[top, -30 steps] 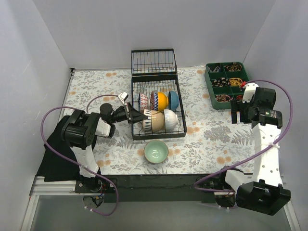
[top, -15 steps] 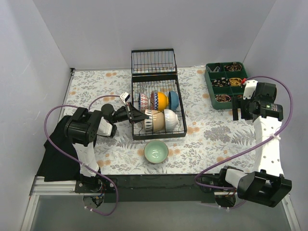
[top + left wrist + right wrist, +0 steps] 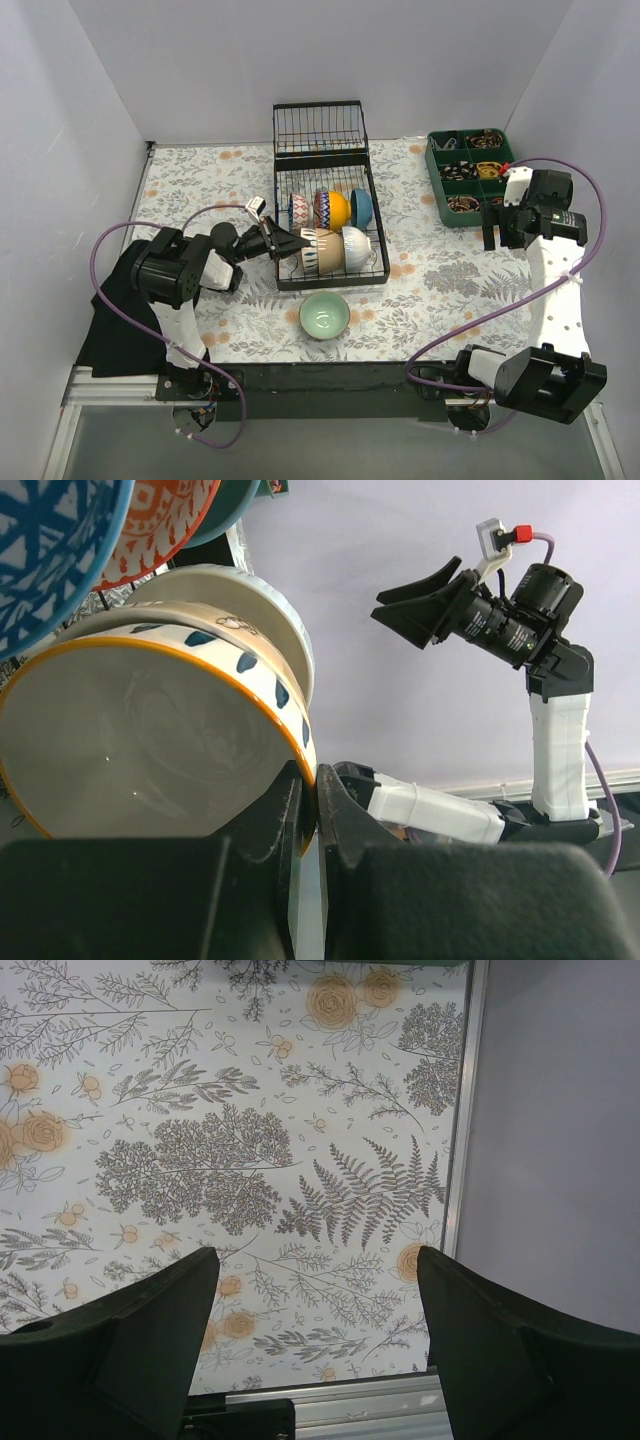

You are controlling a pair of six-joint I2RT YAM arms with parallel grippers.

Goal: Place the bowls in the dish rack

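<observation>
Black cloth (image 3: 110, 330): lies on the table's left edge, at 9 o'clock from the left arm.
Left gripper (image 3: 297, 243): reaches over the left wall of the dish rack (image 3: 330, 285) from its 9 o'clock side. It is clenched on a bowl's rim, with one of its fingers (image 3: 285, 810) inside the rim and the other outside.
Spotted bowl (image 3: 315, 250): the bowl being grasped. It is cream with dark blue marks and an orange edge. It stands on edge at the left end of the rack's near row, mouth facing 9 o'clock. Whether it rests on the wires cannot be told.
Dish rack: black wire, mid-table on the floral table cover (image 3: 430, 280). Its wire-grid end section stands up at the 12 o'clock end.
Far row in the rack, all on edge: a blue-patterned bowl (image 3: 298, 211), a yellow-orange bowl (image 3: 338, 211) and a teal bowl (image 3: 361, 207).
White bowl (image 3: 353, 247): on edge in the near row, at the spotted bowl's 3 o'clock, with a tan bowl between them.
Pale green bowl (image 3: 325, 315): upright on the table cover outside the rack, near its 6 o'clock end.
Green tray (image 3: 437, 180): sits at 2 o'clock from the rack, its compartments holding small items.
Right gripper (image 3: 495, 235): at 3 o'clock from the rack and 6 o'clock from the tray. It is released, its jaws spread wide and holding nothing, above bare table cover near the table's right edge.
</observation>
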